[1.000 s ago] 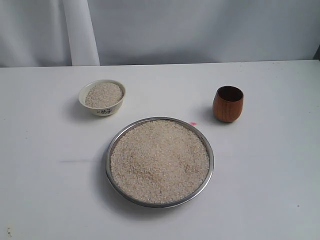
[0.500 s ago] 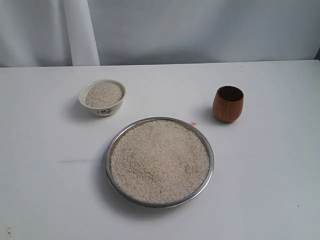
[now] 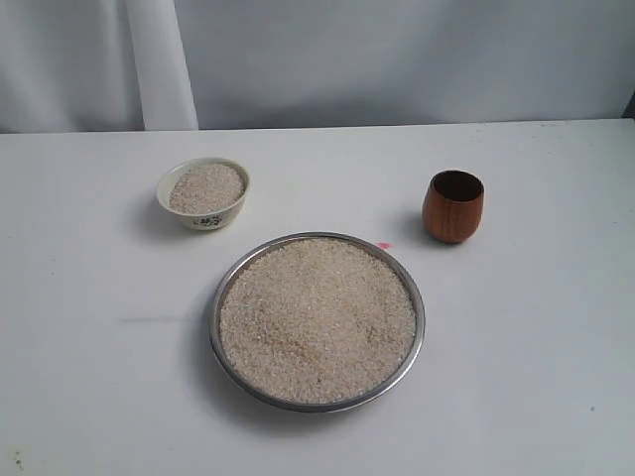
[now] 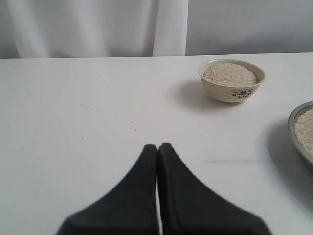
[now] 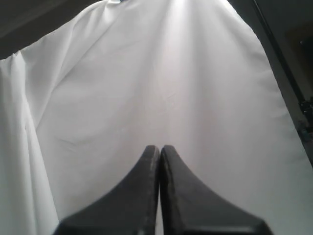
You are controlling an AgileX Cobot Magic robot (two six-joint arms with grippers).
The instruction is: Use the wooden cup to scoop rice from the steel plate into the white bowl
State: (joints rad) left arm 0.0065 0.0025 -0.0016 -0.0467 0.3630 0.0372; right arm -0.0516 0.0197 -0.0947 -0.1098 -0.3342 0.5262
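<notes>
Exterior view — wooden cup (image 3: 452, 206) upright (dark inside), apart from steel plate (image 3: 317, 407).

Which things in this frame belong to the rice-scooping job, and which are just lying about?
Part of the job:
steel plate; white bowl; rice, lying in both; wooden cup, upright and untouched.

Just there:
white table; white curtain behind it; small pink mark on the table by the plate's rim.
</notes>
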